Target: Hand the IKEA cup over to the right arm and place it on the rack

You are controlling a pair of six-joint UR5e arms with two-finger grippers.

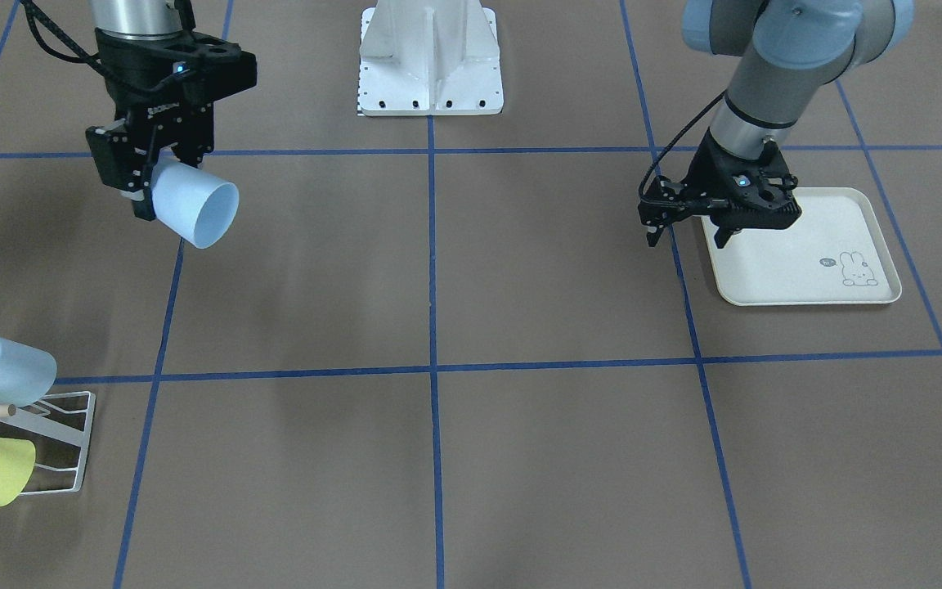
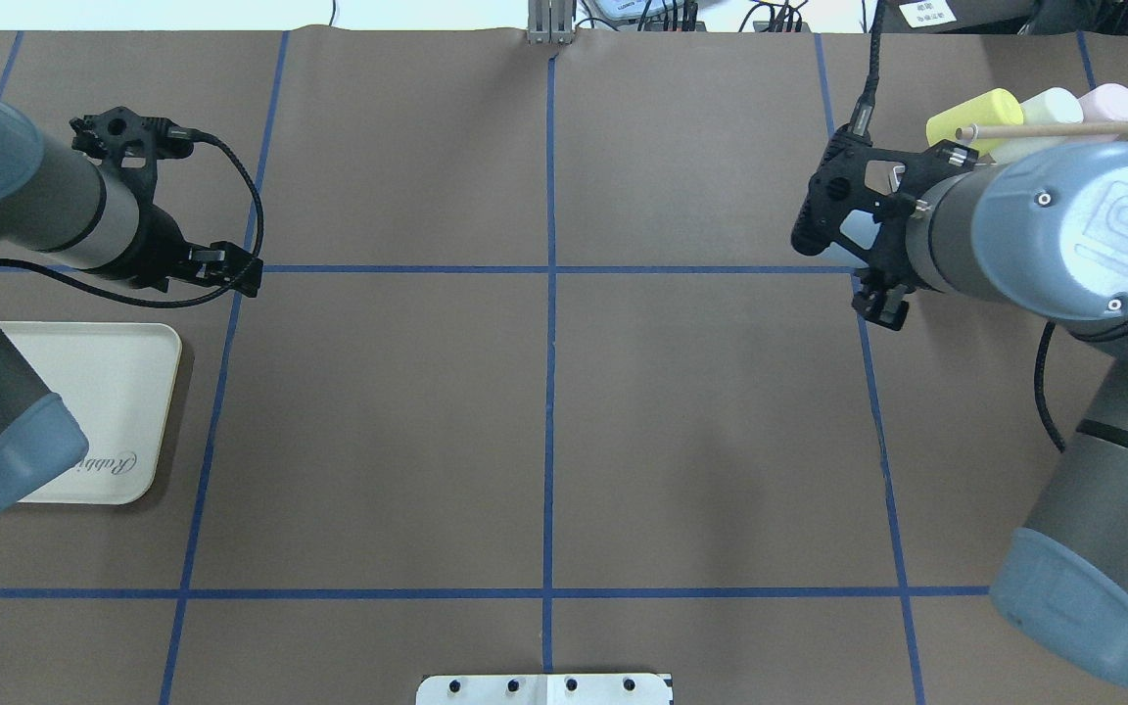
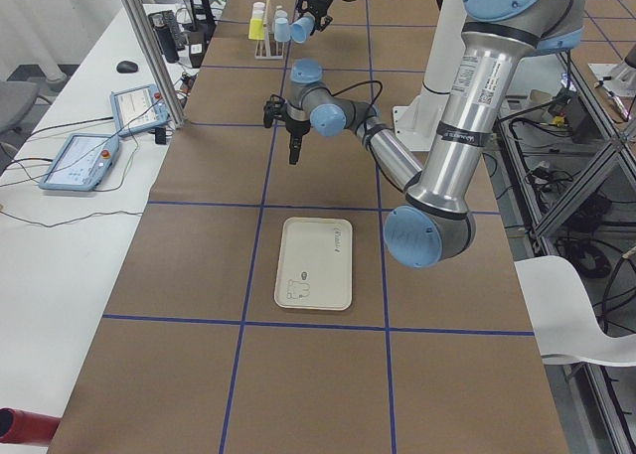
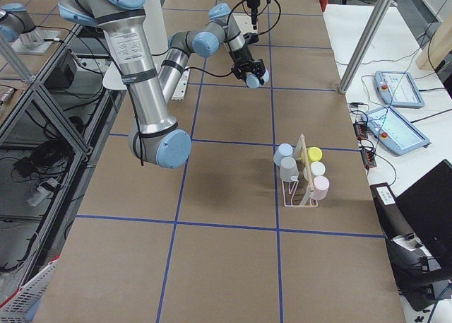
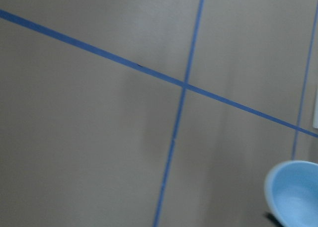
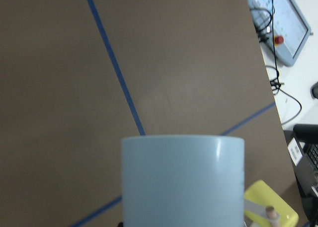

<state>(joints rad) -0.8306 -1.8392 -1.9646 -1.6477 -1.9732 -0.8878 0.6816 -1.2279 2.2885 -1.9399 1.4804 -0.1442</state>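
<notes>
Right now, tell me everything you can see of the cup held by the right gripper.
The cup is pale blue, smooth and plastic-looking, slightly tapered. It lies on its side in the air, open mouth pointing away from the right gripper, whose jaws clamp its closed end. Only they touch it; it is well away from the rack.

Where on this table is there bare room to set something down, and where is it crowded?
The wide middle of the table, between the tray and the rack, is bare. The tray is bare too, though the left gripper hangs near its corner. It is crowded at the rack, which carries several cups; the right gripper holds a blue cup.
</notes>
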